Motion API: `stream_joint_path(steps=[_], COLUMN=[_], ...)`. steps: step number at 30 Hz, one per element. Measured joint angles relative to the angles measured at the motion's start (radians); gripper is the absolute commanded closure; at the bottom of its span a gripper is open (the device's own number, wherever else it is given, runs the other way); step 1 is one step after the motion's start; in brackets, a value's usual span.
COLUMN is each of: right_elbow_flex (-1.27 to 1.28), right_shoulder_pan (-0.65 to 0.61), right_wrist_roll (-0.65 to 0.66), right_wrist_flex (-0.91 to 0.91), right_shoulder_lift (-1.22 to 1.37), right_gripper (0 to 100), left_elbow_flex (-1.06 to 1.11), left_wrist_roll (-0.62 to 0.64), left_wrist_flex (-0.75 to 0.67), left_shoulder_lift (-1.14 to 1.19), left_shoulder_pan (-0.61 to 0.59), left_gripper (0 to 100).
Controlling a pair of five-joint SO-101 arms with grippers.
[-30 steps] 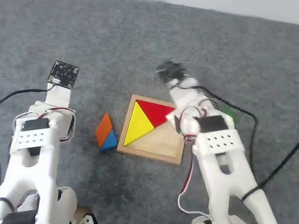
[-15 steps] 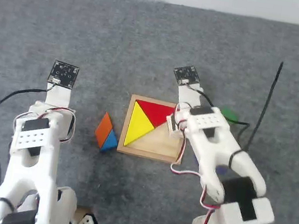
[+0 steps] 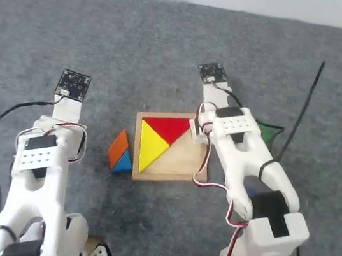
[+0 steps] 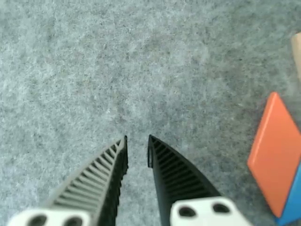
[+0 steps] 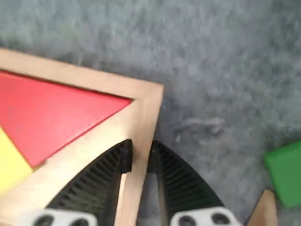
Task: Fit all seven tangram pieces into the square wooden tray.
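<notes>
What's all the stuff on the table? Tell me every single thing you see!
wooden tray: one, light wood, on the carpet between the arms
red triangle: one, red, inside the tray
yellow triangle: one, yellow, inside the tray, touching the red one
orange piece: one, orange, on the carpet beside the tray
blue piece: one, blue, touching the orange piece
green piece: one, green, on the tray's other side, partly behind the right arm
carpet: one, grey, under everything
cables: several, black, by both arms
left hand: one, black fingers, slightly open, empty, over bare carpet
right hand: one, black fingers, pinching the tray's rim near a corner
</notes>
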Motion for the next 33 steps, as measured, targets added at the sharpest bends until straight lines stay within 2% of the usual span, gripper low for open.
stream_joint_path(steps=[21, 23, 28, 30, 33], right_elbow_flex=[-0.057, -0.057, -0.101, -0.137, -0.201], right_shoulder_pan=[-0.041, -0.044, -0.055, -0.058, -0.087], right_wrist_roll=[-0.399, -0.408, -0.411, -0.411, -0.385], right_wrist_flex=[0.000, 0.000, 0.048, 0.097, 0.196], right_shoulder_lift=[0.089, 0.089, 0.089, 0.089, 0.089], right_gripper=[98.7, 95.0, 72.4, 70.8, 73.5], left_elbow_flex=[0.000, 0.000, 0.000, 0.000, 0.000], left_wrist_roll=[0.000, 0.000, -0.009, -0.044, -0.103], left_wrist_flex=[0.000, 0.000, 0.000, 0.014, 0.081], left_shoulder_lift=[0.000, 0.000, 0.000, 0.000, 0.000], left_shoulder_pan=[-0.002, -0.002, -0.002, 0.002, 0.037], left_gripper=[93, 93, 88, 87, 87])
